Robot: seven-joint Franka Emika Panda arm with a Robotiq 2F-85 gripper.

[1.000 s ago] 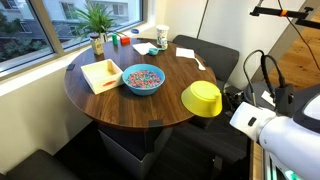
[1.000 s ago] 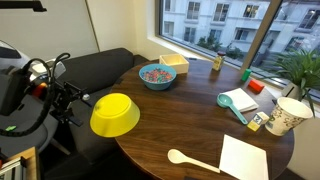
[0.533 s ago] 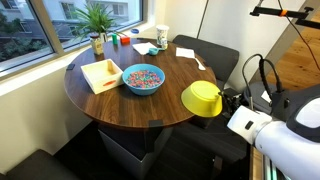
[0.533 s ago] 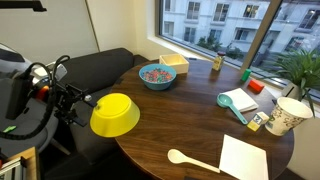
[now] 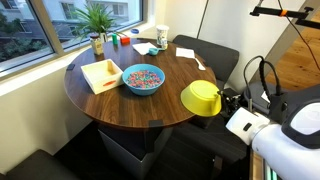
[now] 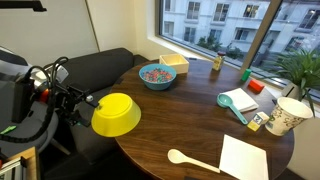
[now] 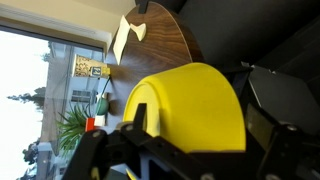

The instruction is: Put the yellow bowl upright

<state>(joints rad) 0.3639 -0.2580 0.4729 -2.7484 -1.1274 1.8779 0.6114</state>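
Creeping in now. Over the last second my gripper (image 6: pixel 86 100) has edged closer to the yellow bowl (image 6: pixel 117 114). The bowl looks to have shifted a hair along the table (image 6: pixel 185 125) edge, so I may already be nudging it. The jaws are spread as wide as they go, with nothing held. The bowl sits mouth-down, dome up, hanging over the rim of the round table on the arm's side, well apart from the blue bowl (image 6: pixel 157 74). In the wrist view its yellow dome fills the space just ahead of the fingers. I judge I'm lined up for the grab; the flip itself hasn't started yet.
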